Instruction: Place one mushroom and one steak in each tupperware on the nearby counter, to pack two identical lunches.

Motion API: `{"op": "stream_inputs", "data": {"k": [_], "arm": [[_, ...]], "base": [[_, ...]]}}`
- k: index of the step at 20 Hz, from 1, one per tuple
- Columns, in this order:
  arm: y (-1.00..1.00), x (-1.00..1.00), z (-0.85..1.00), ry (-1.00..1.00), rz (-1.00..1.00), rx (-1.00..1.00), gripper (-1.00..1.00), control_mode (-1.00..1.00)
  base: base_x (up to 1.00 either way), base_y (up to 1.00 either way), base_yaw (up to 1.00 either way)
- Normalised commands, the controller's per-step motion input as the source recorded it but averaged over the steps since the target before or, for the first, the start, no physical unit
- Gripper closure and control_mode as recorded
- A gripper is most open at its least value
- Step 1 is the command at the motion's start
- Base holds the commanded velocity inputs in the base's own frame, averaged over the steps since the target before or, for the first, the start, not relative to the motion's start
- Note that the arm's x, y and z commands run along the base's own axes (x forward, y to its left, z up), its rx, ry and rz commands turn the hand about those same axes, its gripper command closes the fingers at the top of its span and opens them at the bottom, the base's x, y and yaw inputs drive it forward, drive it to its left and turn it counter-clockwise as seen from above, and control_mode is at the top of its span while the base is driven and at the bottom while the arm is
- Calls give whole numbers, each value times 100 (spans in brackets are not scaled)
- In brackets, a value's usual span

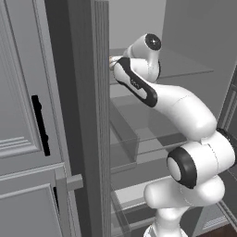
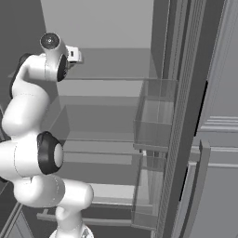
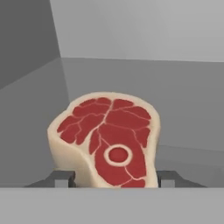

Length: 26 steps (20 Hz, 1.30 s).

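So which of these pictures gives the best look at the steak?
The hand view: the steak stands close up, its red marbled face and pale fat rim plain, between the pincer tips. In the left base view just a pale sliver shows beside the arm; in the right base view I cannot make it out.

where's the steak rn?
Hand view: steak stands on a grey fridge shelf, between the gripper's two fingertips, back wall behind it.

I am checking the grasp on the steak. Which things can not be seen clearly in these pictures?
- Hand view: the fingers are cut off by the bottom band, so contact with the steak is unclear.
- Left base view: the fridge's frame hides the hand.
- Both base views: the fridge shelves look bare.
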Motion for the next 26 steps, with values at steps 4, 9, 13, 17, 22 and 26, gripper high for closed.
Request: {"op": "stream_inputs", "data": {"k": [4, 9, 13, 17, 22, 26], "arm": [[0, 1, -3, 0, 0, 0, 100, -100], [-7, -83, 0, -12, -6, 0, 100, -100], [-52, -100, 23, -22, -13, 2, 100, -100], [-67, -100, 47, -19, -11, 8, 100, -100], [-41, -100, 58, 2, -3, 8, 100, -100], [-30, -100, 18, 12, -2, 3, 100, -100]], "base": [[0, 0, 0], [0, 0, 0], [0, 0, 0], [0, 0, 0], [0, 0, 0], [0, 0, 0]]}}
